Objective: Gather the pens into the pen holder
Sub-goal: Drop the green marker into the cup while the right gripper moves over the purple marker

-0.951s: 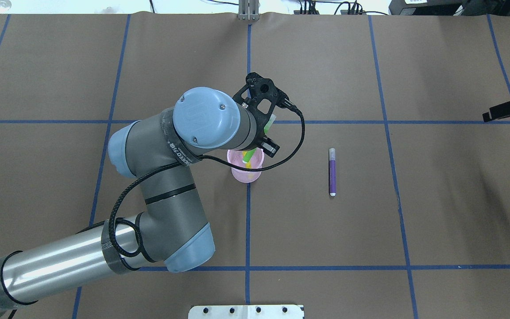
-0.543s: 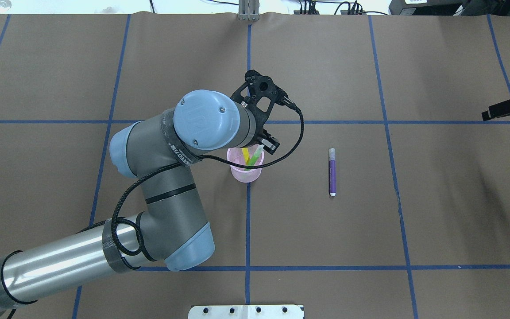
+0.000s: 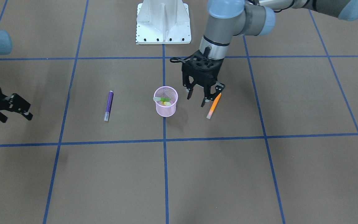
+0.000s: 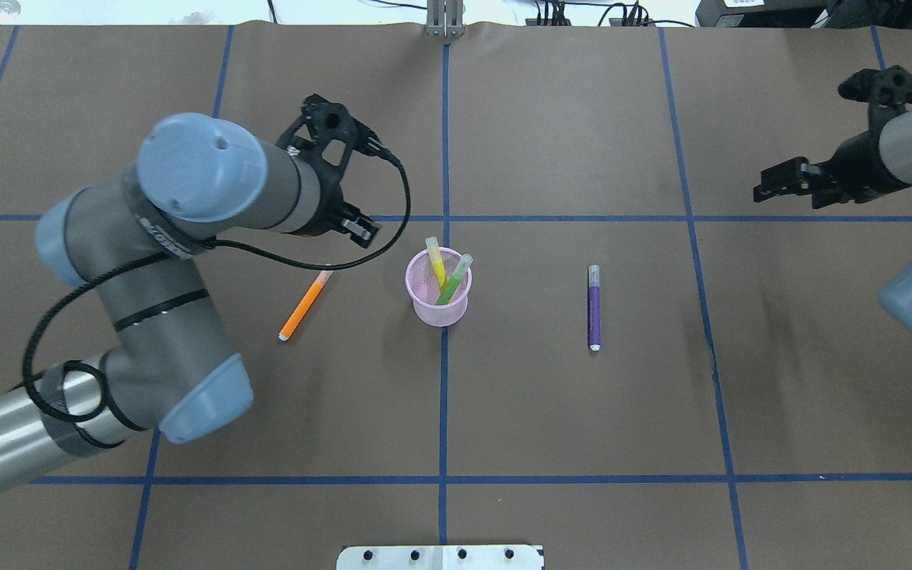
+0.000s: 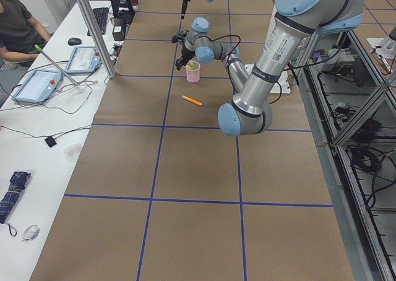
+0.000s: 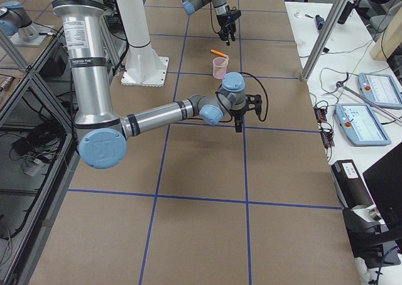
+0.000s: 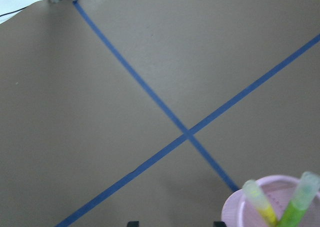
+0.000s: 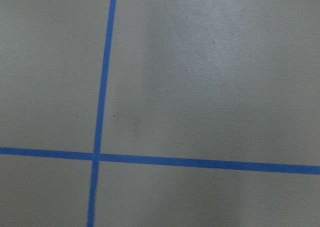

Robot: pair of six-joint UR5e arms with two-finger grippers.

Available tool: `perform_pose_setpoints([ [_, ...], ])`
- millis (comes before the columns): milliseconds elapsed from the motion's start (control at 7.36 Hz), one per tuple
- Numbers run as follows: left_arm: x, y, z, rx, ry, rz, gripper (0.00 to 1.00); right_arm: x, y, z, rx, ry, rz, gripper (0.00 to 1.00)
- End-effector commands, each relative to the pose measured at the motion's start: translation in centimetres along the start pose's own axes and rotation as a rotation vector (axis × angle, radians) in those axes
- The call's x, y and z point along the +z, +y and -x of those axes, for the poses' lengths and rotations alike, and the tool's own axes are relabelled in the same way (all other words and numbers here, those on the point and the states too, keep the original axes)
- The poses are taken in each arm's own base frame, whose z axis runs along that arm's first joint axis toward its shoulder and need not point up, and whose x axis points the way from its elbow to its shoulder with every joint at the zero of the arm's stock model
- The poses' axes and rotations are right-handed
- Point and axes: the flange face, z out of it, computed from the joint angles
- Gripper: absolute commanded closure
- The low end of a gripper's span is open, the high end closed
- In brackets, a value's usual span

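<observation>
Yellow pen (image 4: 438, 271), green pen (image 4: 450, 286) in holder (image 4: 434, 313). L gripper (image 3: 202, 97), jaws apart, hovers by orange pen's (image 4: 303, 305) end. Next, I reckon: R gripper to purple pen, drop, pinch. Purple pen (image 4: 594, 307) lies on holder's other side.

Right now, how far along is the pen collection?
Done: the yellow pen and green pen stand in the pen holder. In hand: nothing gripped; the left gripper is open by the orange pen lying on the table. Left: that one and the purple pen beyond the holder.
</observation>
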Motion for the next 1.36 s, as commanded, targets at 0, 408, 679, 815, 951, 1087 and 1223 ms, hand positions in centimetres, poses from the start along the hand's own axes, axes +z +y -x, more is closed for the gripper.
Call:
perform_pose_setpoints([
  [0, -1.8, 5.7, 10.3, -0.100, -0.006, 0.110, 0.38, 2.9, 4.0, 11.9, 0.075, -0.060, -0.003, 0.00],
  [408, -4.3, 11.9, 20.1, -0.234, -0.073, 0.188, 0.36, 5.0, 7.8, 23.2, 0.053, 0.095, 0.156, 0.00],
  [679, -3.1, 12.5, 21.7, -0.279, -0.116, 0.247, 0.19, 6.6, 9.2, 24.5, 0.001, 0.150, 0.210, 0.00],
  [815, -3.2, 12.8, 21.9, -0.280, -0.118, 0.249, 0.19, 8.1, 9.3, 23.7, 0.018, 0.190, 0.242, 0.00],
  [951, -3.7, 12.8, 21.6, -0.278, -0.110, 0.244, 0.19, 9.5, 8.3, 22.2, 0.044, 0.205, 0.296, 0.02],
  [1087, -4.0, 13.2, 21.7, -0.280, -0.110, 0.245, 0.18, 10.6, 7.4, 21.1, 0.037, 0.219, 0.314, 0.08],
  [1223, -4.7, 13.4, 21.5, -0.276, -0.105, 0.236, 0.17, 11.5, 5.6, 19.9, 0.023, 0.201, 0.383, 0.15],
])
